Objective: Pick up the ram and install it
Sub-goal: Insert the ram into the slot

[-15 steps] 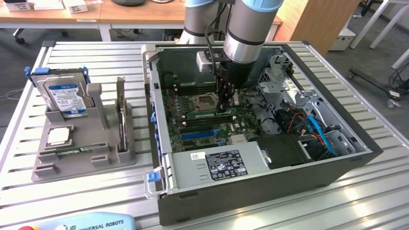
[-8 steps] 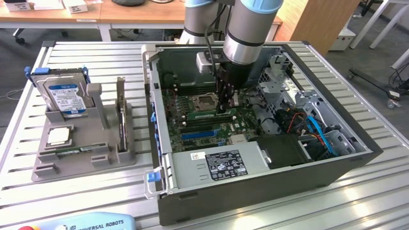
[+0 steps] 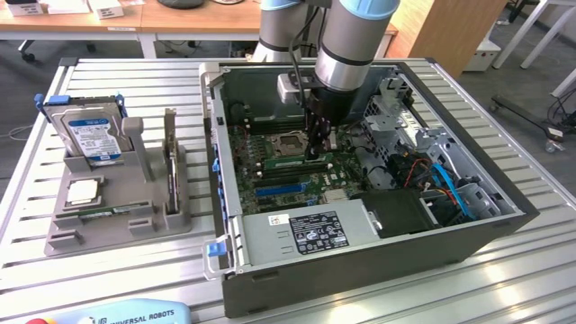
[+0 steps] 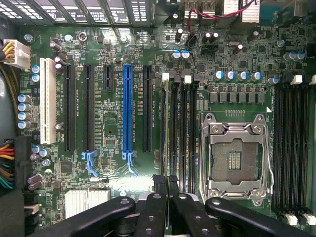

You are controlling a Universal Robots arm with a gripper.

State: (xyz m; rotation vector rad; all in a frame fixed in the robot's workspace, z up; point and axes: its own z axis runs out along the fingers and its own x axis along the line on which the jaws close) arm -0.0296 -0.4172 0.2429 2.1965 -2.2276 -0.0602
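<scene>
My gripper (image 3: 317,154) reaches down into the open computer case (image 3: 468,233), low over the memory slots beside the empty processor socket (image 4: 236,158). Its black fingers (image 4: 153,210) are shut on the ram (image 4: 167,128). I see the ram edge-on as a thin strip running from the fingertips along the slot nearest the blue expansion slot (image 4: 127,108). It lines up with that slot, whose white latch (image 4: 165,76) is at the far end. I cannot tell whether the ram is seated in the slot. A like green stick (image 3: 99,214) stands on its long edge in the grey fixture (image 3: 63,239) at the exterior view's left.
The fixture also holds a silver hard drive (image 3: 90,135) with a blue-white label and a small square processor chip (image 3: 83,191). Inside the case are the power supply (image 3: 311,233), a drive cage (image 3: 405,131) and blue cables (image 3: 450,185). More memory slots (image 4: 291,148) lie past the socket.
</scene>
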